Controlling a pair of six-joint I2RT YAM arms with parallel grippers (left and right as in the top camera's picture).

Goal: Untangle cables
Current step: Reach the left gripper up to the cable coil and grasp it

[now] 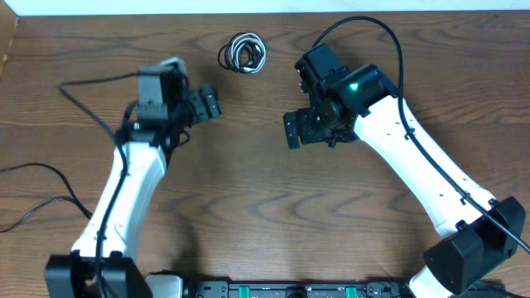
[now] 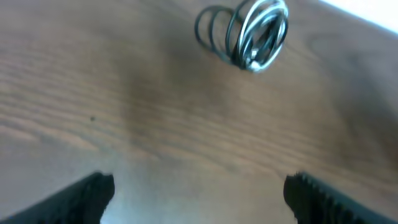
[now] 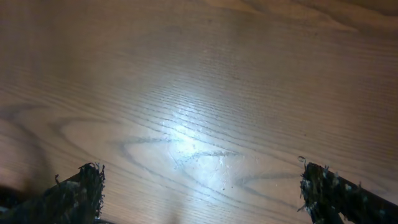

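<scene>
Overhead view, left side: a thick black cord [image 1: 33, 178] is trailing from the left arm across the wooden table [image 1: 248, 190]. The left gripper [image 1: 210, 104] is pointing toward the right and the far edge, sitting short of the cables and not touching them.

Left wrist view: the left gripper [image 2: 202, 199] is standing wide open, with its two dark fingertips [image 2: 93, 193] showing at the lower corners of the frame. Nothing is lying between them; only bare wood grain is showing in the gap.

The cables [image 1: 242, 53] are lying as one small coiled bundle near the far edge of the table, between the two arms and somewhat closer to the left gripper. In the left wrist view the bundle [image 2: 245, 34] is sitting ahead of the fingers and slightly right of centre. The black cable [image 2: 211, 31] is forming the left-hand loops and the white cable [image 2: 267, 25] the right-hand loops. The picture is blurred, so how the loops are crossing cannot be made out.

Right of the bundle, the right gripper [image 1: 294, 131] is facing left, well apart from the coil. Right wrist view: the right gripper [image 3: 199, 193] is gaping fully, holding nothing, with both worn fingertips [image 3: 78, 193] at the frame's lower corners over glare-lit wood. A second black cord [image 1: 389, 41] is arching over the right arm.
</scene>
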